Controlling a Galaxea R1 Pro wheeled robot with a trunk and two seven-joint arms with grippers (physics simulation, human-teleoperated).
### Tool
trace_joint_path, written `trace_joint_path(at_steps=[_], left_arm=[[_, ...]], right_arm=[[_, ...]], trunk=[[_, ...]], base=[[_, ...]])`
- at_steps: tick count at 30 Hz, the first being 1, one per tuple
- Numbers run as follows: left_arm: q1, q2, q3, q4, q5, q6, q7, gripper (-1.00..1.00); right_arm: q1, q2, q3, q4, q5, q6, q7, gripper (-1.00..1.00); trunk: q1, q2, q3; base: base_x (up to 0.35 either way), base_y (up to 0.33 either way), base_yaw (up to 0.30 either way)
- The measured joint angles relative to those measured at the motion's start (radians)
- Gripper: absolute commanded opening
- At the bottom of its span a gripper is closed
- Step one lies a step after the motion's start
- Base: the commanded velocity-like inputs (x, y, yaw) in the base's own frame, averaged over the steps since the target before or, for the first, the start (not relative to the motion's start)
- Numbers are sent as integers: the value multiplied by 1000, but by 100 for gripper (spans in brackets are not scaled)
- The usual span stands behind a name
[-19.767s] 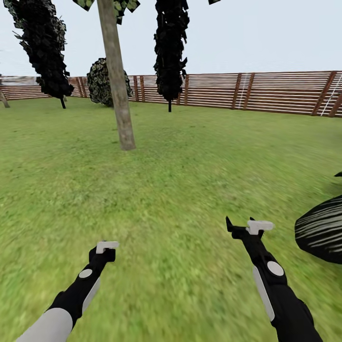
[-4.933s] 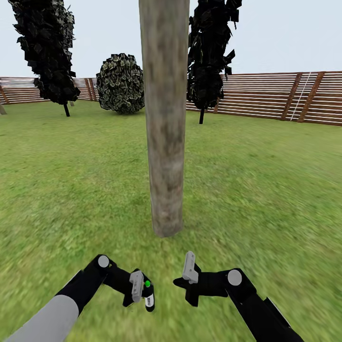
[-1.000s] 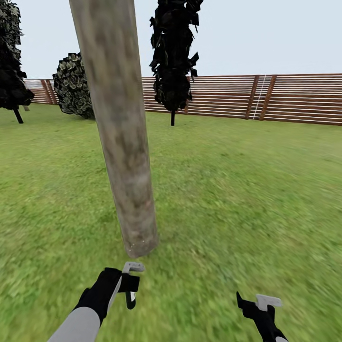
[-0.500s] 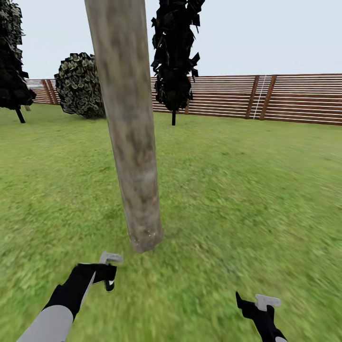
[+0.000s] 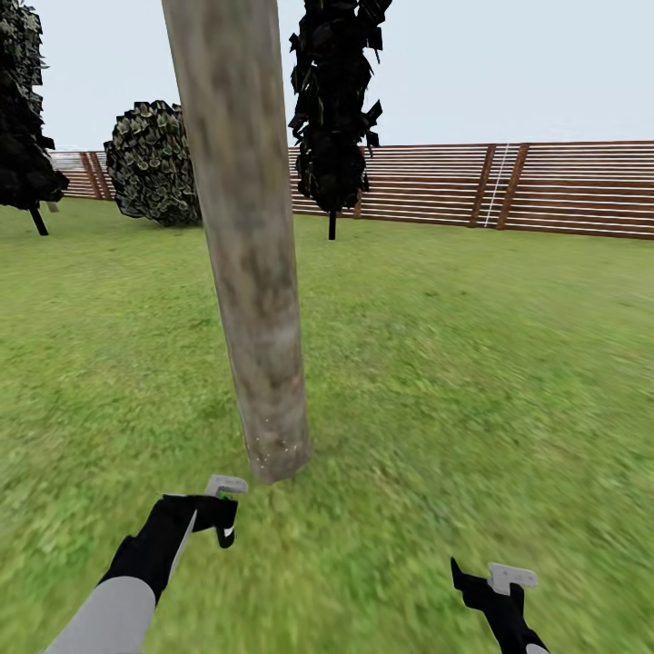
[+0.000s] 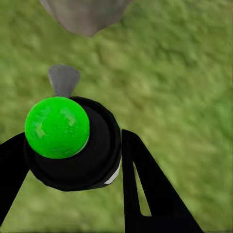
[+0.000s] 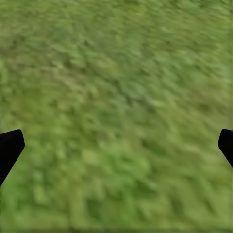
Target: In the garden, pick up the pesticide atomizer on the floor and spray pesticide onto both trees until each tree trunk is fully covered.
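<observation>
Grass floor (image 5: 472, 381) runs from the robot out to the brown slat fence (image 5: 545, 186) under pale sky.

Tree trunk (image 5: 241, 227): thick, pale mottled column rising out of frame at the top, leaning slightly, its foot planted in the grass just ahead of the left arm. A few fine white specks of pesticide (image 5: 277, 447) dot the bark near the base. In the left wrist view the trunk's foot (image 6: 85, 14) sits beyond the bottle.

Behind: an all-black tree (image 5: 334, 100) on a thin stem by the fence, a second dark tree (image 5: 23, 109) at the far left edge, a round bush (image 5: 153, 163) between that one and the trunk.

Left gripper (image 5: 222, 509): low over the grass, just short of the trunk's foot, fingers closed around the pesticide atomizer (image 5: 224, 530). The bottle hangs below the black fingers in the head view. Left wrist view looks down on it: black cylinder (image 6: 80, 150) with a bright green cap, clamped between the two black fingers (image 6: 145, 184).

Right gripper (image 5: 490, 577): low at the frame's bottom right, well apart from the trunk. Its fingers are spread wide, tips at opposite edges of the right wrist view (image 7: 116, 148), nothing but grass between them.
</observation>
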Motion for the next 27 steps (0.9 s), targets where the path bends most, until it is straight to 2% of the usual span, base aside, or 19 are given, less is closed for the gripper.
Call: trace_joint_path(at_steps=[2,6,8,11,14,15,16,19,20,21,22,26,27], left_arm=[[-2,45,1,-1,-4,10,-30,-100],[-24,95,-2,-1,-1,18,-150,-100],[-28,93,-32,-1,-16,33,-167,-100],[-32,78,-125,-4,-35,53,-175,-100],[-36,52,-141,-52,-39,111,-177,-100],[-37,43,-143,-89,-38,142,-179,-100],[-37,37,-145,-163,-41,193,-184,-100],[-40,44,-148,-244,-43,265,-233,-100],[-47,48,-149,-273,-43,303,-269,-100],[-64,61,-151,-300,-54,341,-314,-100],[-83,86,-150,-313,-67,358,-341,-100],[-144,156,-150,-313,-70,371,-364,-100],[-155,165,-151,-311,-64,376,-378,-100]], right_arm=[[0,0,0,0,0,0,0,100],[0,0,0,0,0,0,-1,100],[0,0,0,1,0,0,-1,100],[0,0,0,1,0,0,-2,100],[0,0,0,1,0,0,-2,100],[0,0,0,1,0,0,-2,100],[0,0,0,1,0,0,-2,100],[0,0,0,2,1,0,-2,100],[0,0,0,1,1,0,-2,100],[0,0,0,1,1,0,-2,100],[0,0,0,1,1,0,-2,100],[0,-1,0,1,0,0,-2,100],[0,-1,0,2,0,0,-2,100]], trunk=[[0,0,0],[0,0,0],[0,0,0],[0,0,0],[0,0,0],[0,0,0],[0,0,0],[0,0,0],[0,0,0],[0,0,0],[0,0,0],[0,0,0],[0,0,0]], base=[[0,0,0],[0,0,0],[0,0,0],[0,0,0],[0,0,0],[0,0,0],[0,0,0],[0,0,0],[0,0,0],[0,0,0],[0,0,0],[0,0,0],[0,0,0]])
